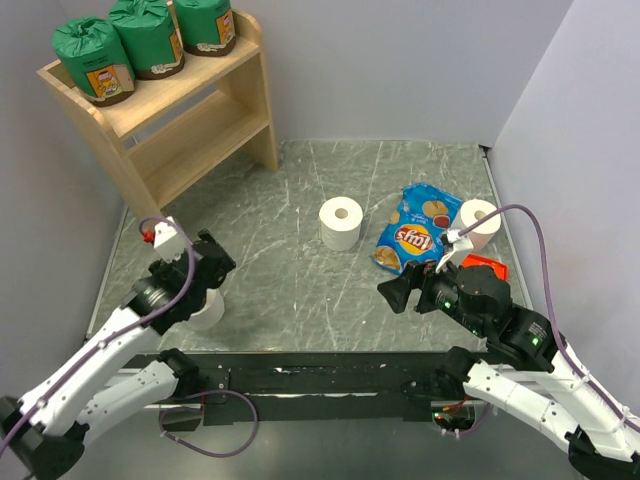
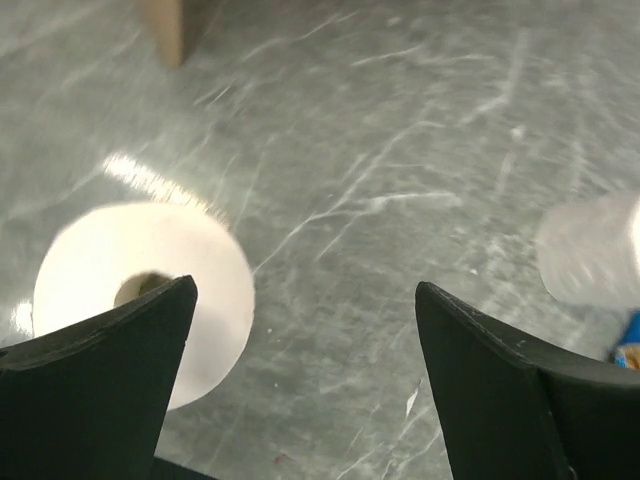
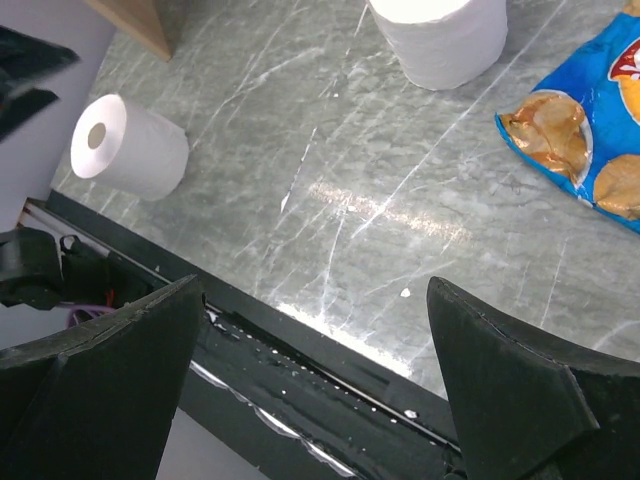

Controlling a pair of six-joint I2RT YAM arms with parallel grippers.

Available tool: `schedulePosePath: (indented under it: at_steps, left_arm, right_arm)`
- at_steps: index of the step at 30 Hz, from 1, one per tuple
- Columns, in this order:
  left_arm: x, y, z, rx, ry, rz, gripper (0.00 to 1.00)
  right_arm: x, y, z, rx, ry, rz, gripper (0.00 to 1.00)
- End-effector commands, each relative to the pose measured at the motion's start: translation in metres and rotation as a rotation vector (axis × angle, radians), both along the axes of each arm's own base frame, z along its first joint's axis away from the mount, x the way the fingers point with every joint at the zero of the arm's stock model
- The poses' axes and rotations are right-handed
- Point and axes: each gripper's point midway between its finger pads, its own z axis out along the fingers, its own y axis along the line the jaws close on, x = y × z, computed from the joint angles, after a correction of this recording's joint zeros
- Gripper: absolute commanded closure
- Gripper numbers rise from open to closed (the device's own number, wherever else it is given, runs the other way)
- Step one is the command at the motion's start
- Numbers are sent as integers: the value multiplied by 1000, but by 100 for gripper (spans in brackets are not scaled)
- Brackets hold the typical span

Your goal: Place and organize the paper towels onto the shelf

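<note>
Left gripper (image 2: 305, 300): spread over upright white roll (image 2: 150, 250), near table edge (image 1: 108, 280).
Right gripper (image 3: 315, 290): spread, empty.
Centre roll (image 1: 340, 222): upright, room around.
Lay's bag (image 1: 415, 235): beside far-right roll (image 1: 480, 220).
Shelf top (image 1: 125, 118): three green rolls (image 1: 147, 38).

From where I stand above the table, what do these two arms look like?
The left arm and right arm have white shells with black joints. A thin purple cable loops along each to a small white plug. The left pincer and right pincer are matte black, each with two broad, wedge-shaped fingers.
</note>
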Motion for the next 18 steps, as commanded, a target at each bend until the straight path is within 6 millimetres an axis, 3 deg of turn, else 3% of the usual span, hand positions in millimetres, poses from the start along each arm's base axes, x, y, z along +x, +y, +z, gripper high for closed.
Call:
schedulePosePath:
  at_steps: [1, 5, 7, 11, 12, 18]
  left_arm:
    - [-5, 21, -23, -9, 86, 270, 4]
    - [-18, 38, -33, 75, 191, 420, 2]
    - [-17, 33, -42, 84, 228, 416, 4]
    - [-7, 13, -62, 119, 280, 243, 6]
    - [7, -1, -60, 81, 235, 190, 9]
    - [9, -1, -73, 101, 237, 174, 12]
  right_arm:
    - [4, 6, 14, 48, -38, 5, 1]
    - [3, 7, 13, 48, -36, 11, 1]
    - [4, 8, 13, 47, -36, 13, 1]
    - [5, 11, 12, 35, -27, 22, 1]
    - [5, 13, 14, 39, -28, 28, 1]
    - [8, 17, 15, 24, -40, 46, 1]
